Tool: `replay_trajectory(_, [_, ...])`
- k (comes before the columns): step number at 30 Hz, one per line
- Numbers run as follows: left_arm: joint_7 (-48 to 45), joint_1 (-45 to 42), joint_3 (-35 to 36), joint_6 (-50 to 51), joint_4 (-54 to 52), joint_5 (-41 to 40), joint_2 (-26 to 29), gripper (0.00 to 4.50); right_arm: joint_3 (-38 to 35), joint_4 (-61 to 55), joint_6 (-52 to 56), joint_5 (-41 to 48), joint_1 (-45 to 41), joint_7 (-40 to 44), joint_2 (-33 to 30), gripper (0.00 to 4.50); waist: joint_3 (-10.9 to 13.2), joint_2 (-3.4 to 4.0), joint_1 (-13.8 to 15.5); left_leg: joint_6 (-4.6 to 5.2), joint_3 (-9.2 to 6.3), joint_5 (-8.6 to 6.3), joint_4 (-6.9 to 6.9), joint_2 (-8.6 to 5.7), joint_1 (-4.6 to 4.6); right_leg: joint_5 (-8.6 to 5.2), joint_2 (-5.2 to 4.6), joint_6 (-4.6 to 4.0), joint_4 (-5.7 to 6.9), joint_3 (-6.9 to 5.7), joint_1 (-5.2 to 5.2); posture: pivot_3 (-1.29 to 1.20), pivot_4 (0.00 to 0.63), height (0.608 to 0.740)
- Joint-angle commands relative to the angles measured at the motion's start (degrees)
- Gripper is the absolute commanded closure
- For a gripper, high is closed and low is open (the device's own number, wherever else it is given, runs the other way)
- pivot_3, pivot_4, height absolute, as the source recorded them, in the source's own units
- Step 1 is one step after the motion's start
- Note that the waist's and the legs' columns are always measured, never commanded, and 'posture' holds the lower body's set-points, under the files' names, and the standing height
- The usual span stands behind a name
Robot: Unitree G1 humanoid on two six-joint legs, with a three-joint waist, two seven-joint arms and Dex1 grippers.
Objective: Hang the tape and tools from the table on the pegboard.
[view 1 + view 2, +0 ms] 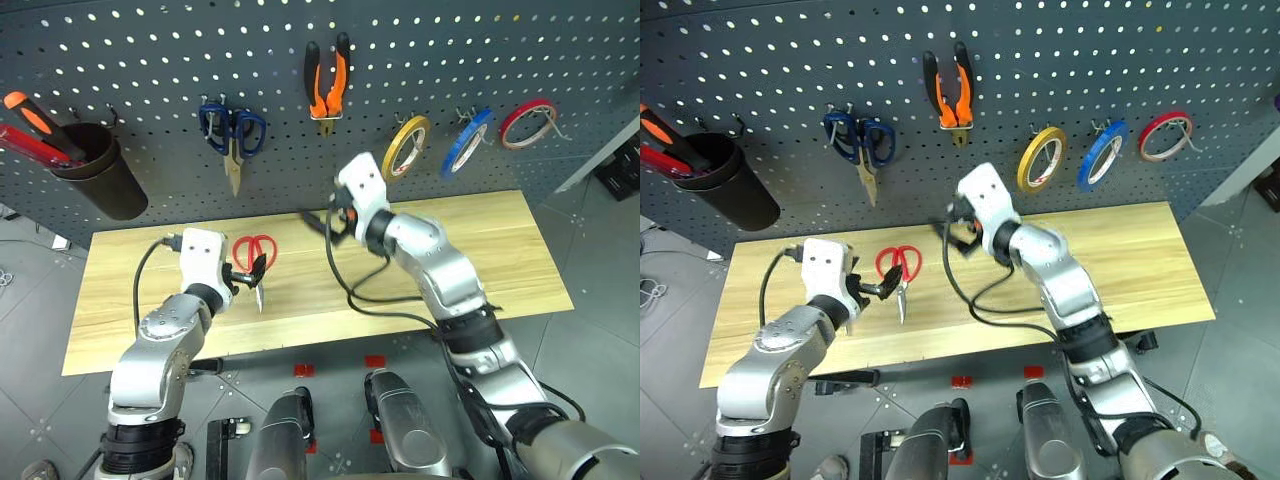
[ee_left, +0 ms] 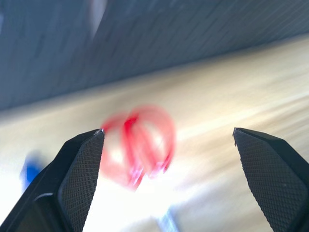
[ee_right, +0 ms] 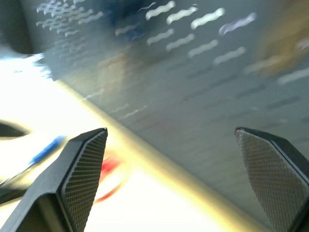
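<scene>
The red-handled scissors (image 1: 255, 255) lie on the table (image 1: 500, 250), left of centre, blades toward me. My left gripper (image 1: 246, 274) hovers open right beside them, and the left wrist view has the red handles (image 2: 140, 145) between its fingers. A blurred blue slim shape (image 3: 47, 149), perhaps the screwdriver, lies on the table. On the pegboard (image 1: 150, 60) hang the orange-and-black pliers (image 1: 328, 85) and the yellow tape (image 1: 405, 147). My right gripper (image 1: 333, 222) is open and empty above the table's back edge, below the pliers.
Blue-handled scissors (image 1: 232, 135), a blue tape ring (image 1: 467, 142) and a red tape ring (image 1: 527, 123) also hang on the board. A black cup (image 1: 100, 170) at far left holds red and orange screwdrivers. A black cable trails from my right wrist across the table.
</scene>
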Motion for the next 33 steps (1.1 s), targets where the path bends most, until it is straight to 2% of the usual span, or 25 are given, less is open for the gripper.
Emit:
replay_trajectory(1, [4.0,-0.4,0.4,4.2,1.5,1.5,-2.8,0.01,2.5,-14.4,9.0,6.9,2.8,7.4,-4.7,0.0,0.0,0.0,0.5,0.0,0.0,0.0,0.01,-0.01,-0.01,0.0,0.0,0.0,0.0,0.0,0.0,-0.25,0.329,0.74])
replay_trajectory(6, [8.0,-3.4,-1.6,4.3,8.7,4.6,-6.9,0.01,3.6,-20.9,14.6,10.5,6.0,8.4,-8.0,0.0,0.0,-0.04,1.3,-0.01,-0.1,0.0,0.02,0.0,0.01,0.01,0.0,0.01,0.02,-0.1,0.02,-0.26,0.332,0.74])
replay_trajectory(15, [12.4,-10.1,-4.0,4.4,20.8,9.5,-10.9,0.01,2.4,-21.4,18.8,12.8,5.5,6.5,-7.6,0.0,0.0,-0.07,1.5,-0.01,-0.07,0.0,0.04,-0.05,-0.01,0.03,-0.03,0.05,0.0,-0.08,0.03,-0.28,0.329,0.74])
replay_trajectory(22, [13.4,-13.5,1.7,7.0,28.7,7.3,-14.8,0.01,1.4,-21.3,20.6,14.2,4.7,5.6,-8.1,0.0,0.0,-0.12,1.6,-0.01,-0.07,0.0,0.04,-0.06,0.02,0.04,-0.03,0.06,0.01,-0.11,0.06,-0.29,0.333,0.74])
replay_trajectory(29, [12.6,-14.9,4.5,7.2,33.7,6.3,-15.7,0.01,1.4,-22.2,22.8,15.0,3.6,5.2,-9.1,0.0,-0.1,-0.11,1.5,-0.01,-0.06,0.0,0.04,-0.05,0.15,0.04,-0.03,0.07,0.01,-0.1,0.16,-0.31,0.337,0.74])
replay_trajectory(33, [11.9,-15.4,5.1,7.0,35.5,6.3,-15.6,0.91,0.3,-21.9,25.2,15.9,2.9,3.7,-8.9,0.0,-0.1,-0.07,1.3,-0.01,-0.06,0.0,0.04,-0.05,0.27,0.04,-0.03,0.07,0.01,-0.11,0.28,-0.31,0.337,0.74])
